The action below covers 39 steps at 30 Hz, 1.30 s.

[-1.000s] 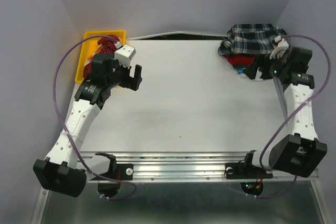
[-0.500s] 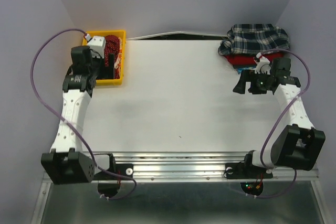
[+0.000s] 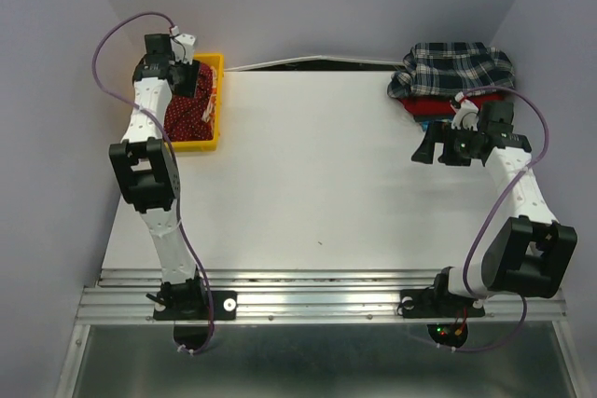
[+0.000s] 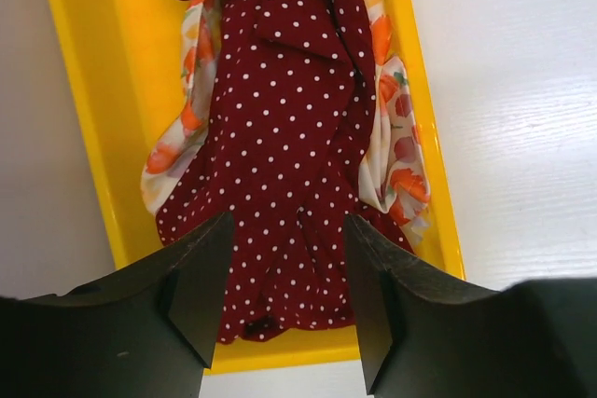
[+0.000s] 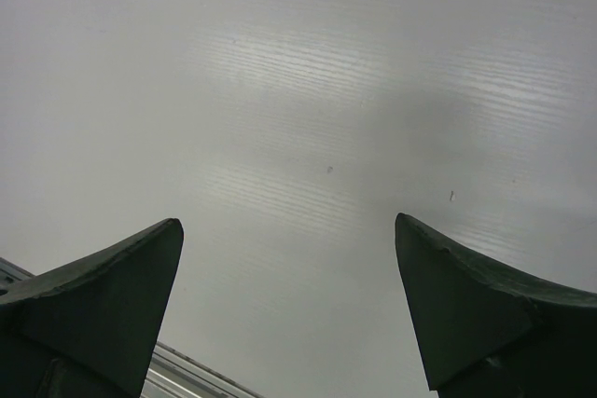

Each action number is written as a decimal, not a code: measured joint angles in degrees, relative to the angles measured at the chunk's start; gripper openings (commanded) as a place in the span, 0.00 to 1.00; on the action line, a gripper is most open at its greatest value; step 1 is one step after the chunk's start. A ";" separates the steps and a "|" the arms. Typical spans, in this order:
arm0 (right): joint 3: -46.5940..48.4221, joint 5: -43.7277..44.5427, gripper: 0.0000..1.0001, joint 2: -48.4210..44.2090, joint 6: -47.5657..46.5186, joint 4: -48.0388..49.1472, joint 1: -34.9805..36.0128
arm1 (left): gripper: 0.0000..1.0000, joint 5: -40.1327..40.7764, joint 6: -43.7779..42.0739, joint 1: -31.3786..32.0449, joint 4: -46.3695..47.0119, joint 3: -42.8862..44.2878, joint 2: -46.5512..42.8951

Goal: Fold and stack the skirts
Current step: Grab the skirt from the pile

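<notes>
The left arm has swung away from the table and now reaches over the yellow plastic tray [image 3: 211,142] in the upper left of the top view. The right arm has pulled back from the pile in the upper right and sits just below it.

The left gripper [image 4: 287,221] hangs right above the dark red skirt with tiny white dots [image 4: 280,118], which lies bunched up in the tray. Its jaws are partly apart, with the dotted cloth showing between them. I cannot tell if they touch it, and they are not pinching it. The right gripper [image 5: 287,221] has its jaws spread wide, with only the bare white table [image 3: 317,165] under them.

The cream skirt with orange-red blobs [image 4: 387,137] lies under the dotted one and peeks out on both sides. If the jaws go too deep, they may grab both skirts together. The cloth could also snag and tug the light tray along when it is lifted.

The navy, green and white plaid skirt [image 3: 457,64] sits on the plain red skirt [image 3: 431,104]. The right arm is near them and could bump that pile.
</notes>
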State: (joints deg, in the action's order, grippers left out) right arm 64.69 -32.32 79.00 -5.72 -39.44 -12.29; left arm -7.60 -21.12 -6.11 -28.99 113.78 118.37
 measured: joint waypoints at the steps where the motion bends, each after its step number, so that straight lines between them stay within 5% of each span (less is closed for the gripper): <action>1: 0.00 0.00 1.00 0.00 0.17 0.13 0.00 | 0.61 -0.17 -0.35 0.00 -0.28 1.11 1.60; 13: 0.00 0.31 1.00 0.17 1.51 0.94 0.00 | 0.59 3.10 -1.97 0.00 -0.24 4.48 12.07; 17: 0.00 0.39 1.00 0.33 1.70 0.94 0.00 | 0.37 4.42 -2.36 -0.02 -0.11 4.44 13.84; 19: 0.00 0.39 1.00 0.33 1.77 0.94 0.00 | 0.00 4.66 -2.45 0.00 0.11 4.44 13.79; 28: 0.00 -0.15 1.00 0.24 3.17 0.94 0.00 | 0.00 3.85 -2.10 -0.02 -0.63 4.50 7.89; 39: 1.31 -1.25 1.00 0.09 4.02 0.87 0.00 | 0.00 -5.22 -1.75 0.37 -1.84 13.51 -14.95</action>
State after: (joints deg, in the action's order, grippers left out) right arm 66.00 -33.56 79.09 -1.69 -38.57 -12.29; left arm -12.82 -22.87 -5.74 -30.83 127.28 103.42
